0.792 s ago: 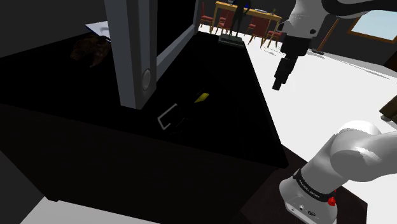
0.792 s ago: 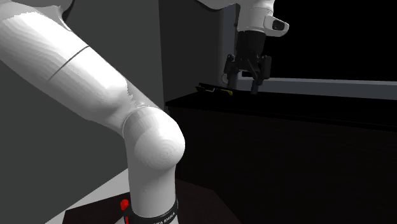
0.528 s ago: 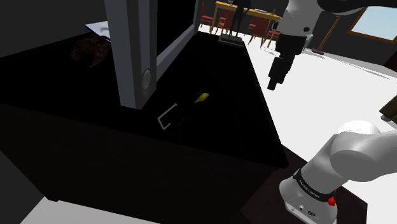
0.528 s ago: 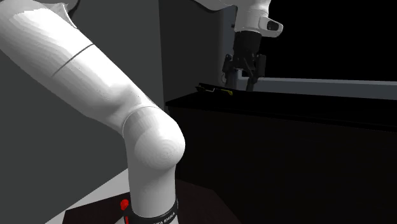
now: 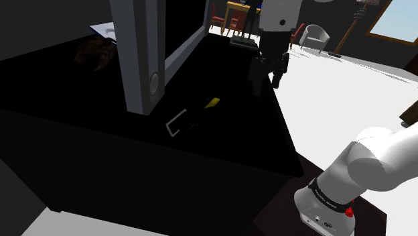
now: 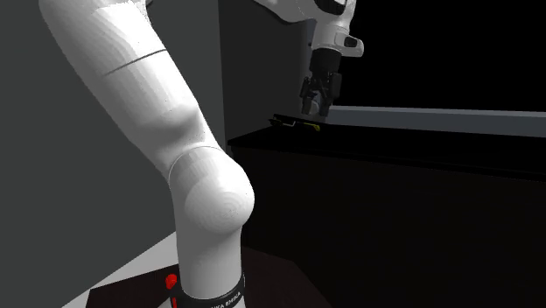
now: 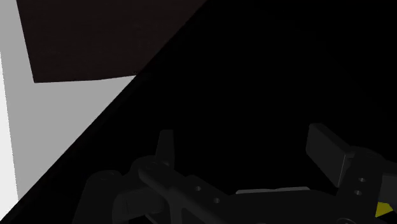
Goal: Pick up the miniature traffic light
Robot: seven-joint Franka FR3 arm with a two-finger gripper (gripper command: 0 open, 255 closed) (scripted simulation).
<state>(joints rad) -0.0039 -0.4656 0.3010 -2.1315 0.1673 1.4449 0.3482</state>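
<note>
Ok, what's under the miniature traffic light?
The miniature traffic light lies on its side on the black tabletop, with nothing else seen beneath it. Its own body hides the contact area.

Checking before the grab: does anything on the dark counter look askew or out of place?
The traffic light lies on its side on the counter, yellow end toward the gripper, not upright. Nothing else looks odd.

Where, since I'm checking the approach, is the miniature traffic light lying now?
In the shoulder view the miniature traffic light lies flat on the black table, just right of the grey upright panel and down-left of the open gripper.
</note>
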